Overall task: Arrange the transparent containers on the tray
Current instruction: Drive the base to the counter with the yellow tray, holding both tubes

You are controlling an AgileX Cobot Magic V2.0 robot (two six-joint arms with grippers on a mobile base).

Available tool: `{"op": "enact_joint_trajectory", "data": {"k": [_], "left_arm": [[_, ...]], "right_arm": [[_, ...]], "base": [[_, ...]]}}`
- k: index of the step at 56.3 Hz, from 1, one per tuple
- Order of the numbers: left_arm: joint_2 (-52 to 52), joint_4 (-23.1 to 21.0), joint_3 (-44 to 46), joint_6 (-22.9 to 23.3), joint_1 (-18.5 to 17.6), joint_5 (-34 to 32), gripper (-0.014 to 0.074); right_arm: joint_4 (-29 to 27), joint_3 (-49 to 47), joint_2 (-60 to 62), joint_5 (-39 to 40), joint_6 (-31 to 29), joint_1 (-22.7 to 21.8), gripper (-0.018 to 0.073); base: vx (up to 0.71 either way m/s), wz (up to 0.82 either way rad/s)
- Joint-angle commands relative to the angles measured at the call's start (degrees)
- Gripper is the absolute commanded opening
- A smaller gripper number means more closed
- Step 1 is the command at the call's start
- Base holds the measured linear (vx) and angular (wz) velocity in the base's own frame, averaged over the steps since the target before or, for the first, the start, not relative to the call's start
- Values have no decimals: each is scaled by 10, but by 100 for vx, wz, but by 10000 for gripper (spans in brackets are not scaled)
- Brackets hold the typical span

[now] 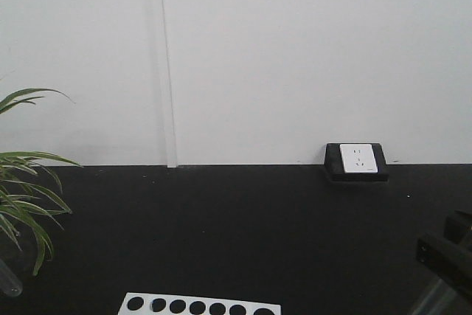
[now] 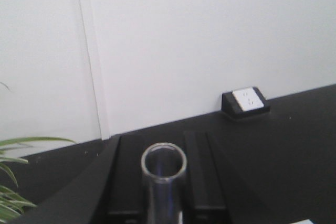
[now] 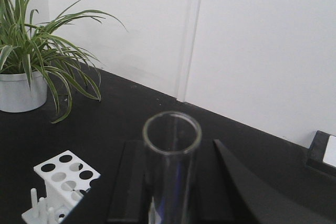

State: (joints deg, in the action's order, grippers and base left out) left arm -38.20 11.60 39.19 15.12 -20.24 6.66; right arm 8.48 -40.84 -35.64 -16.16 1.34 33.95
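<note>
Two clear glass tubes are held off the black bench (image 1: 243, 234), one in each hand. The left hand (image 2: 164, 148) is clenched on a test tube (image 2: 163, 192), which lies between its black fingers (image 2: 127, 182) with the open round rim at the fingertip end. The right hand (image 3: 176, 145) grips a second test tube (image 3: 170, 182) the same way. Below the right hand, a white rack (image 3: 65, 174) with round holes stands on the bench, with a potted plant (image 3: 31, 61) beyond it. A socket (image 1: 358, 158) sits where the bench meets the white wall (image 1: 295, 49).
</note>
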Motion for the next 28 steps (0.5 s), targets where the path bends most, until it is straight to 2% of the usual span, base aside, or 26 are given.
{"op": "enact_joint_trajectory", "data": {"k": [1,28], "left_arm": [[4,-1,18,2,-3,-42,111],[3,-1,18,2,-3,-43,111]], "right_arm": [[10,-15,0,47,-3,-4,-11],[10,-15,0,48,-3,-4,-11]], "base": [[0,0],[0,0]]}}
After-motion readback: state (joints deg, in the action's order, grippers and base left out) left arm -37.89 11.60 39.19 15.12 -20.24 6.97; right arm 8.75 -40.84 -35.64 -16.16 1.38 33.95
